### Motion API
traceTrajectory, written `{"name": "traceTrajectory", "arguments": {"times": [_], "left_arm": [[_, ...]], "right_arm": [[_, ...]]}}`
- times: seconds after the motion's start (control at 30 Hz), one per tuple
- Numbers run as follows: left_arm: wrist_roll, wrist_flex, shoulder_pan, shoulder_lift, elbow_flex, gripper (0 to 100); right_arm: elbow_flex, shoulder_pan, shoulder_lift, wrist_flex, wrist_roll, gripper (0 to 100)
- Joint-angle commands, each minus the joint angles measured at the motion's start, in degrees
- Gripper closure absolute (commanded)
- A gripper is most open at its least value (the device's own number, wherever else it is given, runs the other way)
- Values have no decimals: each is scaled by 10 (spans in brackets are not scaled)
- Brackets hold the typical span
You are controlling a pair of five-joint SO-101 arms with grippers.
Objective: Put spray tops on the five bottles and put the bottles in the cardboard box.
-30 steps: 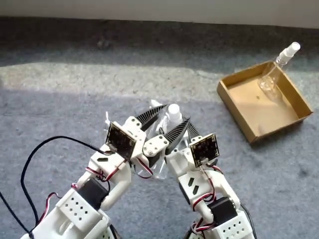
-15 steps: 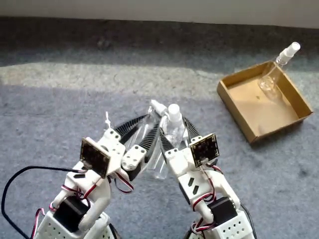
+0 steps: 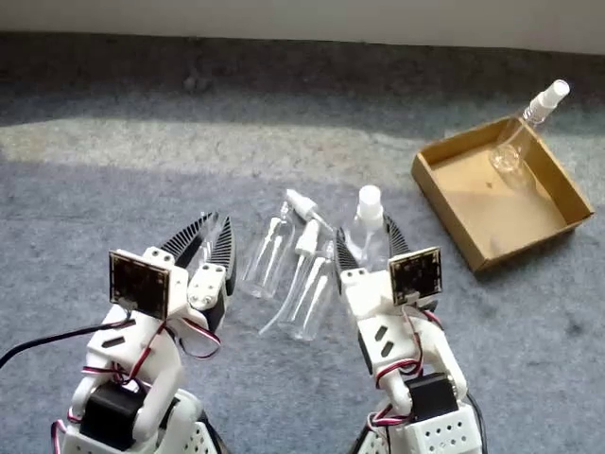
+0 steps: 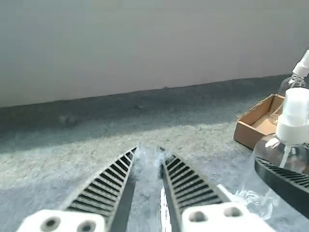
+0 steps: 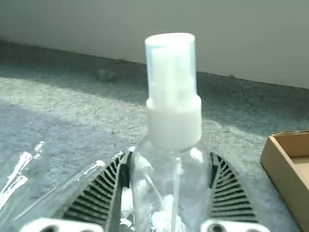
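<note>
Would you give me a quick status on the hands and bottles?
Right hand shut on capped bottle, upright. Left hand shut, empty. Second bottle in box. Loose bottles between arms, not blocking.

A grey, carpet-like surface is seen spread across the whole scene. A pale wall is met at its far edge, and a darker shaded strip is cast along the foot of that wall. A lighter band of sunlight is laid across the surface just nearer than the strip. A small dark smudge is seen within the shaded strip.
</note>
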Motion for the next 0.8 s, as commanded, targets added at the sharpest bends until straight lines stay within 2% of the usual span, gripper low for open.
{"name": "traceTrajectory", "arguments": {"times": [0.0,0.23,0.33,0.57,0.77], "left_arm": [[6,39,-53,-6,-29,994],[6,132,-130,-6,-25,994],[6,163,-153,-6,-24,994],[6,246,-156,-6,-22,994],[5,264,-158,-6,50,994]], "right_arm": [[-10,27,-4,2,0,855],[-146,36,-2,124,-2,855],[-194,44,-2,127,-1,855],[-251,135,0,127,1,855],[-302,166,75,124,43,855]]}}
